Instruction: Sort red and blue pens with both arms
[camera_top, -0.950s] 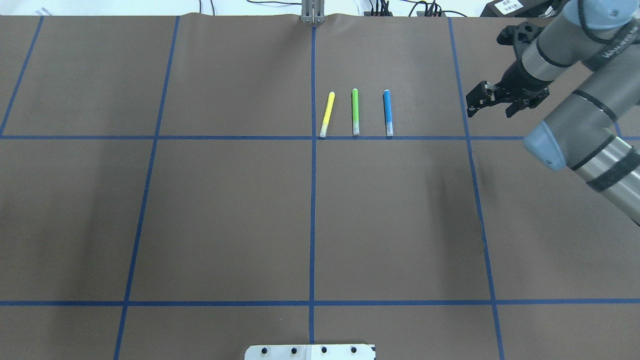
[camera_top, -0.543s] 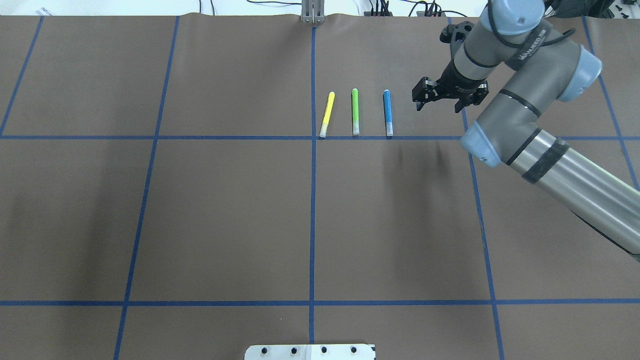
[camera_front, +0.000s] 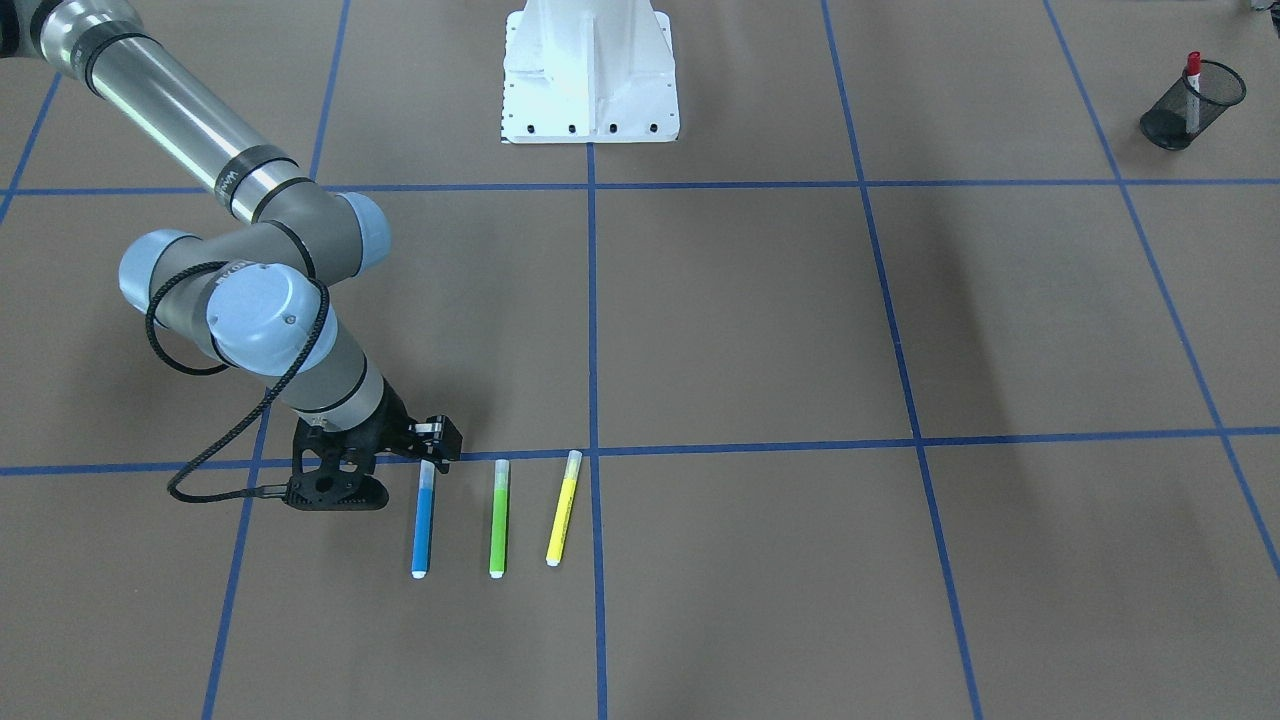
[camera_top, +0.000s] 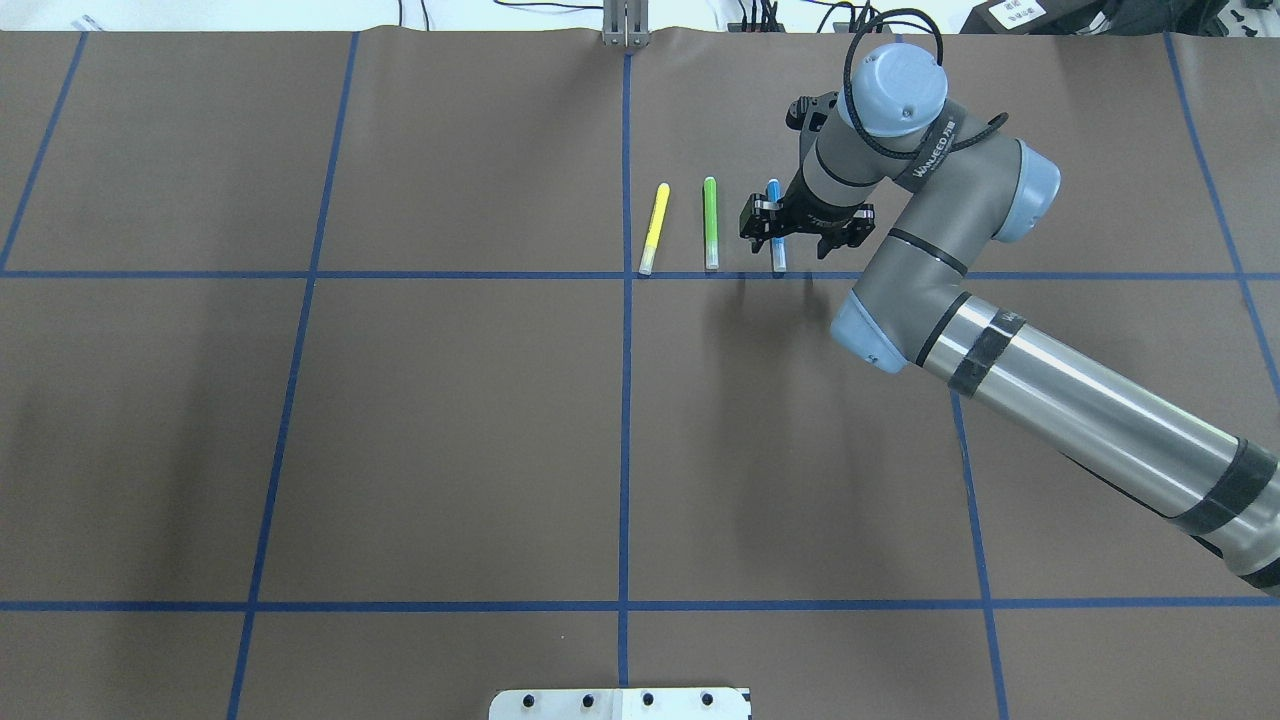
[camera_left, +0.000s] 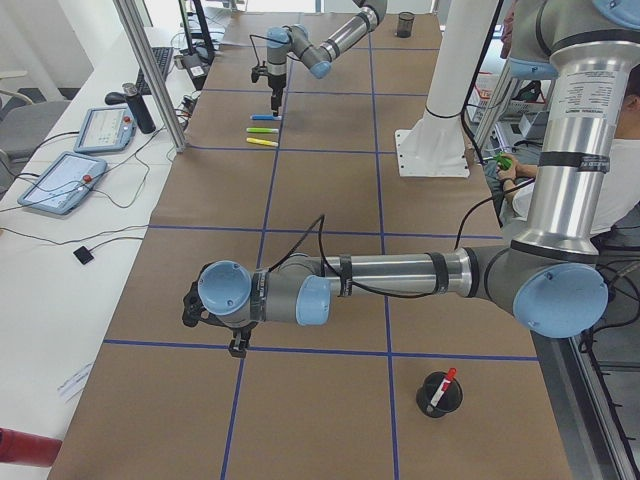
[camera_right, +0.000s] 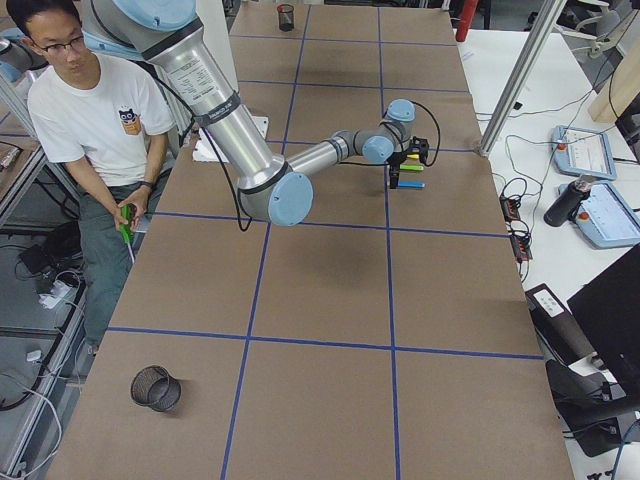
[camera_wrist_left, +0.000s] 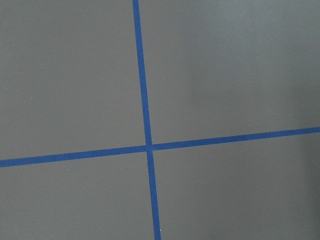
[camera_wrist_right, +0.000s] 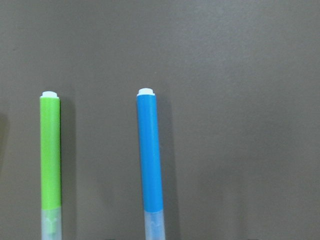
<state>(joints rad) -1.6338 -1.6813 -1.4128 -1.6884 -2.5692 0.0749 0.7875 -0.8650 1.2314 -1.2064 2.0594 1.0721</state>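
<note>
The blue highlighter (camera_top: 773, 195) lies on the brown table, rightmost of three parallel pens. My right gripper (camera_top: 797, 232) hovers over its near half, open, one finger on each side of it. The right wrist view looks straight down on the blue highlighter (camera_wrist_right: 150, 155) and shows no fingers. The red-capped marker (camera_front: 1192, 72) stands in a black mesh cup (camera_front: 1215, 95) on my left side. My left gripper (camera_left: 235, 340) shows only in the exterior left view, low over the table; it is open.
A green highlighter (camera_top: 710, 215) and a yellow highlighter (camera_top: 655, 225) lie left of the blue one. A second mesh cup (camera_right: 155, 388) stands at the right end. The white pedestal (camera_front: 588, 75) is mid-table between my arms. A person (camera_right: 95, 130) sits beside the table.
My right arm has swung left from the table's right edge, and its gripper now sits over the blue highlighter. The pens have not moved.
</note>
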